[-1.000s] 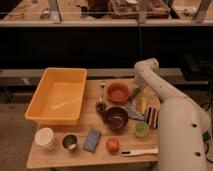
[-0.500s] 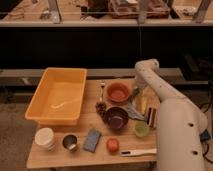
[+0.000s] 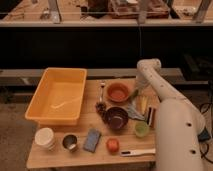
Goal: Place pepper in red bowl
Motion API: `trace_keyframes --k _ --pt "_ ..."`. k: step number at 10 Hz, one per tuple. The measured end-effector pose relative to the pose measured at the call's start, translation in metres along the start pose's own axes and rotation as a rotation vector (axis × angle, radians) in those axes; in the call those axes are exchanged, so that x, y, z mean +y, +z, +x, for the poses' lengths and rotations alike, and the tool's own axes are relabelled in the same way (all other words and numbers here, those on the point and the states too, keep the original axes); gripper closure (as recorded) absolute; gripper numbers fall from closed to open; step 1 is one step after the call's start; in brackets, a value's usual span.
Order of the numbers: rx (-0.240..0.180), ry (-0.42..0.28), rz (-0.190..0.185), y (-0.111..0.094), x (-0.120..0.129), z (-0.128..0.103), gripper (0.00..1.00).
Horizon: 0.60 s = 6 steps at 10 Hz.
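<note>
The red bowl point(image 3: 118, 91) sits at the back middle of the wooden table point(image 3: 85, 157). My arm reaches from the right, over the table's back right corner, and bends down. The gripper point(image 3: 138, 93) hangs just right of the red bowl's rim. A small greenish sliver point(image 3: 133, 94) that looks like the pepper shows between the gripper and the bowl's right rim. I cannot tell whether the gripper holds it.
A darker maroon bowl point(image 3: 117, 118) stands in front of the red one. A yellow elongated item point(image 3: 143, 104), a green cup point(image 3: 141, 129) and a brown block point(image 3: 151, 116) lie at the right. A yellow tub point(image 3: 57, 95) fills the left. Cups, a sponge and an orange fruit point(image 3: 112, 145) line the front.
</note>
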Motion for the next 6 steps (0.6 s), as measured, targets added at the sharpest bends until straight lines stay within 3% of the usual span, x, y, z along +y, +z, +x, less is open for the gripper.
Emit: trace_keyframes --k 2,6 --pt "0.009 0.016 0.023 -0.017 -0.003 0.007 1.00" --pt "0.057 0.058 0.103 -0.094 -0.016 0.032 1.00"
